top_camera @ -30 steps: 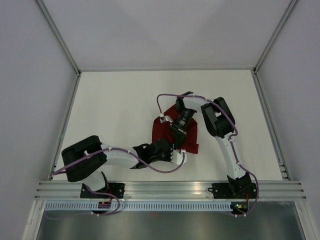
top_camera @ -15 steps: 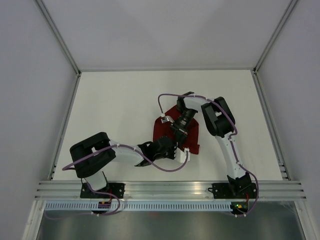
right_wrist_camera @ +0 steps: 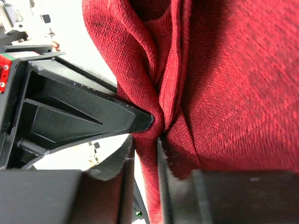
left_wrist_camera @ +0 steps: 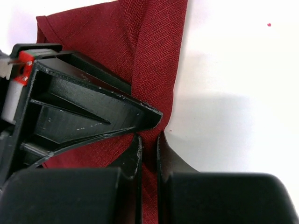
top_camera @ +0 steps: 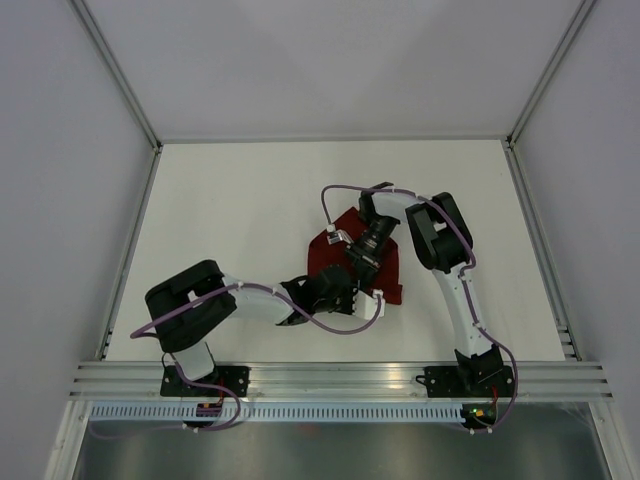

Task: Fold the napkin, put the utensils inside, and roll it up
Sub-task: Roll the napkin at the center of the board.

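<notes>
The napkin (top_camera: 388,278) lies bunched on the table (top_camera: 220,220) between both arms; the left gripper (left_wrist_camera: 149,140) is pinched tight on its near edge; the right gripper (right_wrist_camera: 147,140) clamps a thick fold, presumably as part of folding it over

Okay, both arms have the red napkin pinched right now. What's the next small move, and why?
Probably open the right gripper and draw it back off the cloth while the left keeps its hold. The left fingers are shut on the napkin close to its edge, and the right fingers grip a bunched ridge of it, but are starting to open.
</notes>
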You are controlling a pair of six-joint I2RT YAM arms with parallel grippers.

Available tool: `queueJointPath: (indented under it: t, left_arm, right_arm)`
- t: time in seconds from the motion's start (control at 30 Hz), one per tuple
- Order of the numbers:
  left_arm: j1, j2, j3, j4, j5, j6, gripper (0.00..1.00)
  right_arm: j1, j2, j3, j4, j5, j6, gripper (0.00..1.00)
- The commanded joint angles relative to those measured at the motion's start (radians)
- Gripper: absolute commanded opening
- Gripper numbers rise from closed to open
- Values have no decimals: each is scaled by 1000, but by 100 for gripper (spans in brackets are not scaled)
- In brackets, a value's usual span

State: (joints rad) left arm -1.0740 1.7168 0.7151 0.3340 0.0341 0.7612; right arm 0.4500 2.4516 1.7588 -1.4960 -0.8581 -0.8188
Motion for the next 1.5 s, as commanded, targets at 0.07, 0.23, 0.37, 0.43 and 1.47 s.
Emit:
queueJointPath:
  t: [0.07,0.23,0.37,0.43,1.47]
  left_arm:
    - [11,50,-16,-84,130,-160,2]
    - [39,41,-6,-98,174,-213,2]
    - [69,35,21,-133,234,-249,2]
    - [91,33,38,-154,257,-272,2]
    - [385,380,400,-727,966,-457,2]
  right_arm:
    - [-89,-31,53,115,-31,-77,39]
    - [-186,-109,67,234,-41,33,37]
    - [-235,-140,34,295,-10,89,33]
    - [-241,-146,15,304,28,86,30]
    - [-286,-319,-274,687,269,222,25]
